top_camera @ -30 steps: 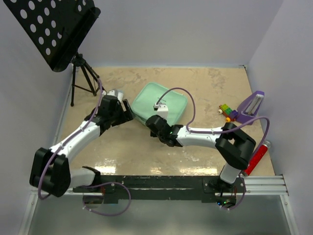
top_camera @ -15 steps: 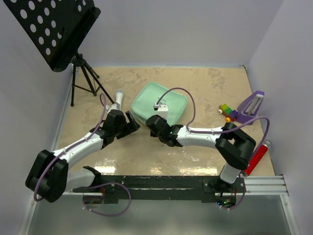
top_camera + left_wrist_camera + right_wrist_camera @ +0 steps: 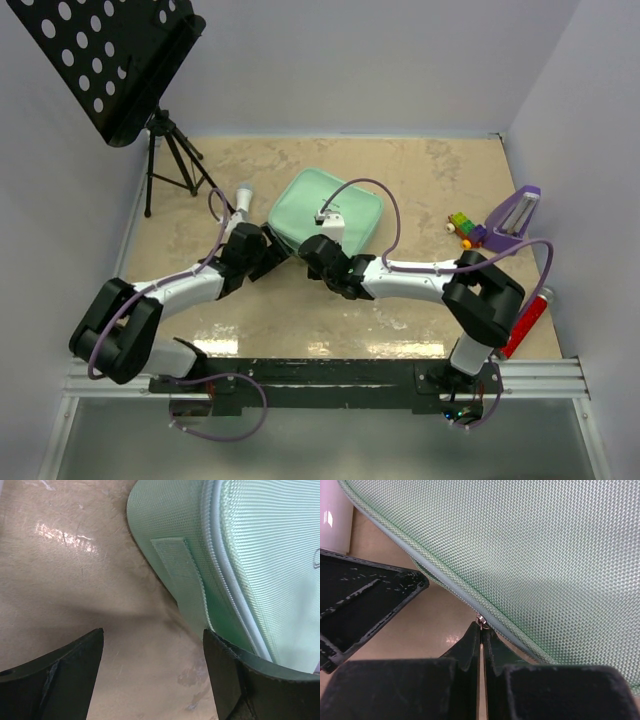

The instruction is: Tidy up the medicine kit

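The left arm (image 3: 170, 292) folds at its elbow down at 8 o'clock and runs its forearm out toward 2 o'clock. It ends in the left gripper (image 3: 270, 250), jaws wide apart, with its dark fingers (image 3: 55, 675) at 7 and 5 o'clock in the wrist view. The right arm (image 3: 410, 278) bends at 4 o'clock and stretches its forearm toward 9 o'clock. The right gripper (image 3: 312, 248) is pressed fully closed, just beside the left gripper.

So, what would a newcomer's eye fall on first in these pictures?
The pale green medicine kit in the middle of the table draws the eye first. The right gripper is pinched shut on its small metal zip pull, while the left gripper stands open beside the kit's corner. A black music stand looms at the far left.
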`<state>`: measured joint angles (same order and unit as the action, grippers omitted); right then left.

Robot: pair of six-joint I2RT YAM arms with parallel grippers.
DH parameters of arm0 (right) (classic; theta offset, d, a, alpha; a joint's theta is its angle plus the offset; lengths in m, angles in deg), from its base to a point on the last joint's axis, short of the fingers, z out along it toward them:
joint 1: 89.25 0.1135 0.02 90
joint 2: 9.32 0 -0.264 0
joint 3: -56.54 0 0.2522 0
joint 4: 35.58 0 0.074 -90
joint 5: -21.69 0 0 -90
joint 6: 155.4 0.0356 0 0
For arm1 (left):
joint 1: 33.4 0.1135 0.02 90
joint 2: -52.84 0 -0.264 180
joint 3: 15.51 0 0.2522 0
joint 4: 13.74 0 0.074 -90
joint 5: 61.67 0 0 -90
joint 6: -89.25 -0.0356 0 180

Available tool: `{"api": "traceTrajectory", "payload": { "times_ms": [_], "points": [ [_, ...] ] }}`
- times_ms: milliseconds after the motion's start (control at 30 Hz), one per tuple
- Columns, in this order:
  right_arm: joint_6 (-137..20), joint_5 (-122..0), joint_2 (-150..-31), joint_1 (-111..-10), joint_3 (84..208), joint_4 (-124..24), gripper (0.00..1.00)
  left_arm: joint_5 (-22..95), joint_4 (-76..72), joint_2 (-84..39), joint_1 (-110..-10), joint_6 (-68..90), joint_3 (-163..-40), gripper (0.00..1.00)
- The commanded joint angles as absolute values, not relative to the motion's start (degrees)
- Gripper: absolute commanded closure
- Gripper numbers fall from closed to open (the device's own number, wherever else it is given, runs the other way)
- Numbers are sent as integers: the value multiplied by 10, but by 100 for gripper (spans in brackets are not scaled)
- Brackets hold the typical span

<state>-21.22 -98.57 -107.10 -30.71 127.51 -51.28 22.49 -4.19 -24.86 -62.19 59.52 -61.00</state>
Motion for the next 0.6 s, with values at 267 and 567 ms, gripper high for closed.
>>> {"api": "traceTrajectory", "payload": {
  "times_ms": [267,567],
  "points": [
    [-203,-986,-1038,-305,1271,-506,100,195,-121,-221,-628,645,-609,16],
    [-205,-982,-1039,-305,1270,-507,100,187,-107,-289,-642,646,-644,19]
  ]
}}
